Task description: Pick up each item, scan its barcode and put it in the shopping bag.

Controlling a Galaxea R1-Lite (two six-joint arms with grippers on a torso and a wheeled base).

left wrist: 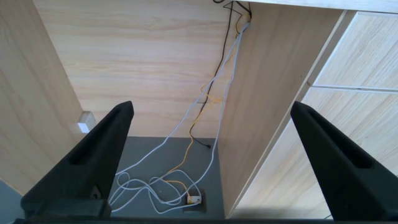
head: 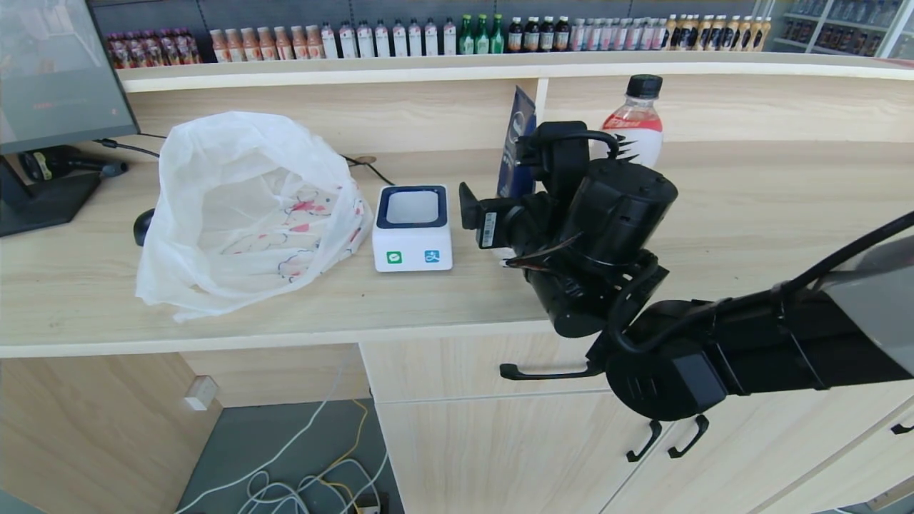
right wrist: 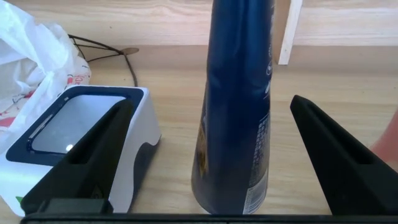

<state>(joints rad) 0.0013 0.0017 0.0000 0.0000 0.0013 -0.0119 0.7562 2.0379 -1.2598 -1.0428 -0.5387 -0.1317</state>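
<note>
The dark blue pouch (right wrist: pixel 239 106) stands upright toward the back edge of the counter (head: pixel 750 214), just beside the scanner (right wrist: pixel 81 143). Its long axis is vertical, with the narrow top up and the wider base down. The right pincer (right wrist: pixel 211 102) is spread wide with the pouch lined up in its gap. The left pincer (left wrist: pixel 211 106) hangs apart below the counter. Being tall on a small base, the pouch would likely topple if one finger met it first. A hard squeeze could crumple it, and a drift sideways could knock the scanner.

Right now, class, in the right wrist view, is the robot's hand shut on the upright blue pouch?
No: the right hand is open, with clear gaps between it and the blue pouch on both sides.
</note>
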